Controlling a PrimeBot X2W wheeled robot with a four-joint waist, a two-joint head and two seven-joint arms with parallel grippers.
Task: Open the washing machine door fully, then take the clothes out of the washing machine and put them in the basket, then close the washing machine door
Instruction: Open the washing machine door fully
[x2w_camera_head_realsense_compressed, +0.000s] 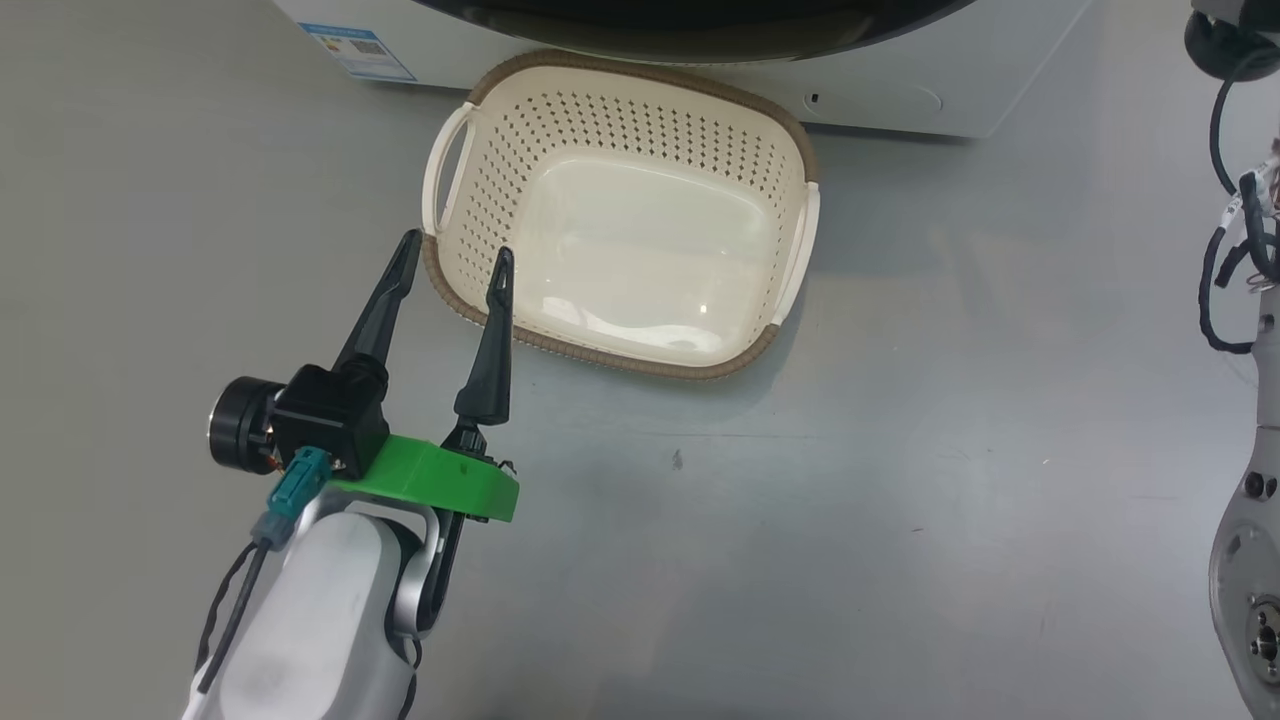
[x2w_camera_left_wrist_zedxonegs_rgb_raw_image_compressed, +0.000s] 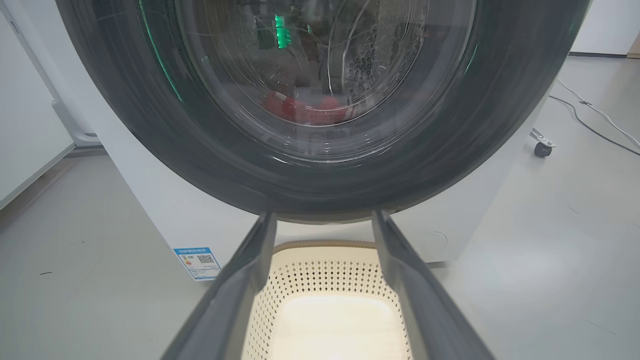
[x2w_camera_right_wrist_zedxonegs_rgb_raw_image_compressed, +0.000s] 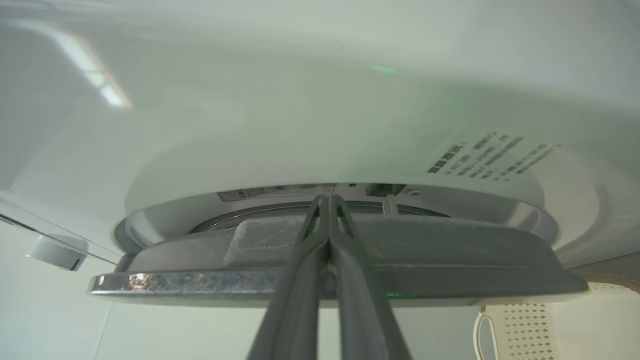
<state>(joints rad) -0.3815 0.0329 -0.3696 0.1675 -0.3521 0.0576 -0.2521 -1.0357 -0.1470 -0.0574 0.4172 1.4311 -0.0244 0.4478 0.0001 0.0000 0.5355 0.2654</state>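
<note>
Behind the washing machine door (x2w_camera_right_wrist_zedxonegs_rgb_raw_image_compressed: 450, 260), our right pincer (x2w_camera_right_wrist_zedxonegs_rgb_raw_image_compressed: 327, 200) hooks closed; we should swing it gently along its arc. At 7 o'clock of the basket (x2w_camera_head_realsense_compressed: 620, 360), our left pincer (x2w_camera_head_realsense_compressed: 455, 250) gapes; the clothes (x2w_camera_left_wrist_zedxonegs_rgb_raw_image_compressed: 305, 110) lie behind the glass.

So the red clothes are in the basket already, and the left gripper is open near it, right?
No. The head view shows the basket empty. The red clothes lie inside the washing machine, behind the glass of the washing machine door, as the left wrist view shows. The left gripper is open near the basket, as you said.
</note>
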